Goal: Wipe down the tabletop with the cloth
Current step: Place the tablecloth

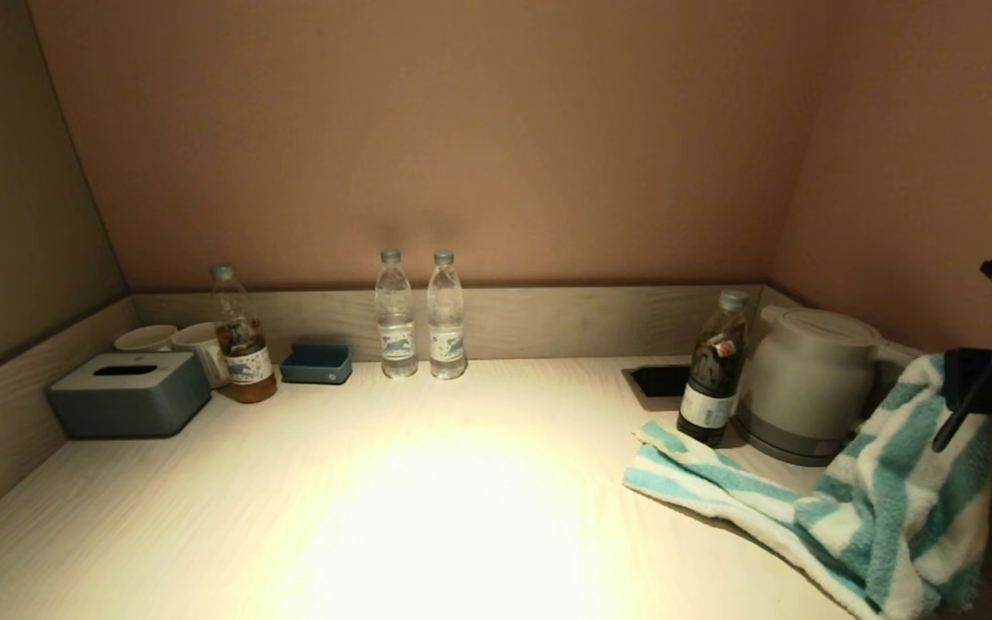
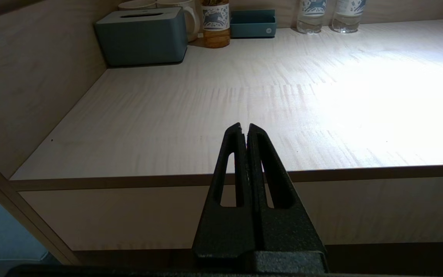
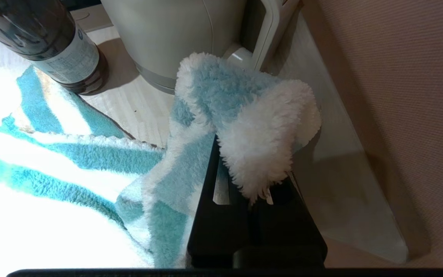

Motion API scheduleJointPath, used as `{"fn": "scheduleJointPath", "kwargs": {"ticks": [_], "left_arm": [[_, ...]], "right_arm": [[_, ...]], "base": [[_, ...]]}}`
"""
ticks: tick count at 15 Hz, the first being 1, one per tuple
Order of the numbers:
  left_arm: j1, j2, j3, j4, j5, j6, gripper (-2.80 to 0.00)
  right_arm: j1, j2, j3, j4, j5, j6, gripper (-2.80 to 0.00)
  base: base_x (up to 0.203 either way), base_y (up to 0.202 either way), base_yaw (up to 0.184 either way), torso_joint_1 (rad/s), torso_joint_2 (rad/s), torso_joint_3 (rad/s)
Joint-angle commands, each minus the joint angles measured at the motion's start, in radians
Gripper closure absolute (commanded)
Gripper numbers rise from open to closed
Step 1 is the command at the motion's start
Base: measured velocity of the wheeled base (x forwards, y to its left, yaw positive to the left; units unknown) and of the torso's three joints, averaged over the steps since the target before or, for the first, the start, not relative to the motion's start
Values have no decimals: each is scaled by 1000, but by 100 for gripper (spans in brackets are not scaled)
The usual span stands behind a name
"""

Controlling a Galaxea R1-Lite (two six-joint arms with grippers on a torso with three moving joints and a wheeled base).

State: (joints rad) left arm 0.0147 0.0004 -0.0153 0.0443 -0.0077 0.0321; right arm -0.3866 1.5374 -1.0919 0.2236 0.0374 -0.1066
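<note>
The teal-and-white striped cloth point(image 1: 892, 491) lies at the right end of the pale wood-grain tabletop point(image 1: 332, 491), one corner lifted off the surface. My right gripper point(image 1: 957, 379) is shut on that raised corner beside the kettle. The rest trails down onto the tabletop toward the dark bottle. In the right wrist view the fluffy cloth point(image 3: 252, 127) folds over the black fingers point(image 3: 210, 181) and hides their tips. My left gripper point(image 2: 244, 127) is shut and empty, hanging just off the tabletop's front edge point(image 2: 129, 181) on the left side; the head view does not show it.
A grey kettle point(image 1: 806, 383), a dark bottle point(image 1: 711, 379) and a dark cutout point(image 1: 660, 379) crowd the back right, close to the cloth. Two water bottles point(image 1: 421, 314), a tea bottle point(image 1: 242, 340), a blue tray point(image 1: 317, 363), mugs point(image 1: 195, 344) and a tissue box point(image 1: 130, 392) line the back left.
</note>
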Motion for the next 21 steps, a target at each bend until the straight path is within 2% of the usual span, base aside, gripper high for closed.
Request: {"fn": "scheduleJointPath", "kwargs": {"ticks": [1,6,13,15,16,21], "left_arm": [[1,1,0,0,0,0,0],[-1,1,0,0,0,0,0],[1,1,0,0,0,0,0],[1,1,0,0,0,0,0],[1,1,0,0,0,0,0],[1,1,0,0,0,0,0]], "right_arm": [[0,35,-3,-5,1,-1,0],[3,50,0,-26,-4,-3,0],[106,-6,59,-32,-2,-1,0],[106,-6,60,-32,-2,-1,0],[109,-3,69,-32,-3,-1,-280],[110,3,73,-33,-5,-1,-280]], "base": [[0,0,0,0,0,0],[0,0,0,0,0,0],[0,0,0,0,0,0],[0,0,0,0,0,0],[0,0,0,0,0,0],[0,0,0,0,0,0]]}}
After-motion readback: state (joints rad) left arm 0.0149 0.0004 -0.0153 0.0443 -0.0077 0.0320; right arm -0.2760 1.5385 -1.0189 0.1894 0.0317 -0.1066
